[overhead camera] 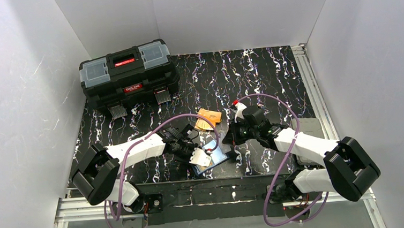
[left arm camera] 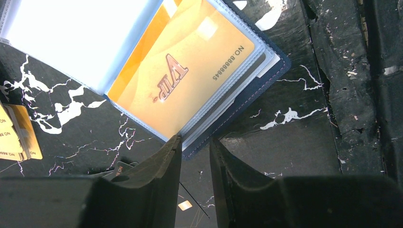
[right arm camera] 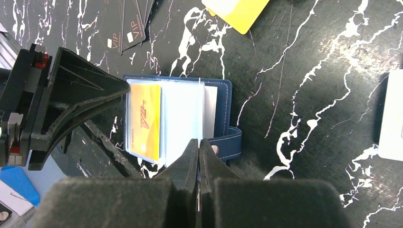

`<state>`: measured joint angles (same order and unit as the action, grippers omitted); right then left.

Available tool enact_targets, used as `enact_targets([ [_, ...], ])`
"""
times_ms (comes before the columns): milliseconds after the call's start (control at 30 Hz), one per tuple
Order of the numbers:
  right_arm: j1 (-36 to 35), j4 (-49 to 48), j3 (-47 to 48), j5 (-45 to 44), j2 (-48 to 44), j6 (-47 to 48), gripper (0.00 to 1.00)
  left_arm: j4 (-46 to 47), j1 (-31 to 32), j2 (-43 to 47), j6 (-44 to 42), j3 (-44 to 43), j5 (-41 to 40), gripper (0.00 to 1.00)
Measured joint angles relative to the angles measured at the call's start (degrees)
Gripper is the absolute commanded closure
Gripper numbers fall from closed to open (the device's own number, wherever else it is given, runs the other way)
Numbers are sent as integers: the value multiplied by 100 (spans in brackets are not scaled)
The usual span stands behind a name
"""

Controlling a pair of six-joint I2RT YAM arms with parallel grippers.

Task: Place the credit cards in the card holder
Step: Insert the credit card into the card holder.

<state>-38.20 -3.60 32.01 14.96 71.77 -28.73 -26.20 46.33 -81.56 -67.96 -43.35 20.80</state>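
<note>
Navy-blue folding card holder [right arm camera: 223, 107] lies open on the black marbled tabletop [overhead camera: 262, 77], close to its near edge, between both tools. One orange-yellow plastic card [left arm camera: 180, 76] already sits in a clear pocket; loose orange cards [overhead camera: 209, 119] lie just beyond. The left tool [left arm camera: 195, 154], part spread, stands at the holder's corner. The right tool [right arm camera: 198, 147], pressed together, meets the clear leaves. Best to pin the holder flat, leaving an empty pocket mouth exposed, before fetching another card.

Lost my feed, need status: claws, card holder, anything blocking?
Left claw slightly open at card holder edge. Right claw shut at its clear pages. One yellow card pocketed, loose cards beside. Nothing blocking.
</note>
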Motion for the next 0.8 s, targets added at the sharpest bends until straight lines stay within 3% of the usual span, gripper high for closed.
enact_targets([
  [433,0,24,0,-208,140,120,99,-11,4,0,0,0,-7,73],
  [800,-153,-426,-175,131,328,-170,99,-68,35,0,-7,0,-24,74],
])
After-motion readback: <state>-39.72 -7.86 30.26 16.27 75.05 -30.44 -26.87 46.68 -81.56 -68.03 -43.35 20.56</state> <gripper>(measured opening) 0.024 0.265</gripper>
